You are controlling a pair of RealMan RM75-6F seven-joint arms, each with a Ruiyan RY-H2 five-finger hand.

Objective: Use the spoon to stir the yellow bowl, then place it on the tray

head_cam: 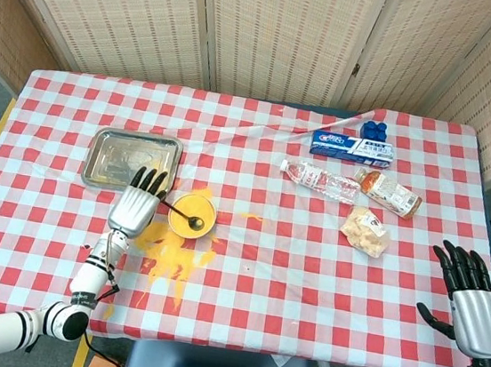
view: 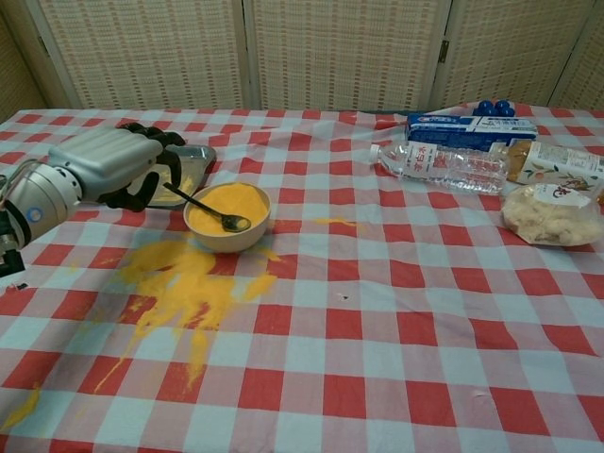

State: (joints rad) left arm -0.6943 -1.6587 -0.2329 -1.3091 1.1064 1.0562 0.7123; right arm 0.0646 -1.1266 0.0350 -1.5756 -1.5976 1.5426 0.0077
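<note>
The yellow bowl (head_cam: pixel 193 216) (view: pixel 228 216) stands left of the table's middle, full of yellow powder. A metal spoon (head_cam: pixel 181 212) (view: pixel 205 208) lies in it, head in the powder and handle leaning over the left rim. My left hand (head_cam: pixel 133 208) (view: pixel 106 170) hovers just left of the bowl, fingers apart and holding nothing, with the handle's tip close beside its fingers. The steel tray (head_cam: pixel 132 160) (view: pixel 200 155) lies behind that hand. At the lower right of the head view, my right hand (head_cam: pixel 473 299) is open off the table's edge.
Yellow powder (head_cam: pixel 177 257) (view: pixel 177 280) is spilled on the checked cloth in front of the bowl. At the back right lie a water bottle (view: pixel 439 165), a drink bottle (view: pixel 559 166), a blue box (view: pixel 468 129) and a snack bag (view: pixel 552 214).
</note>
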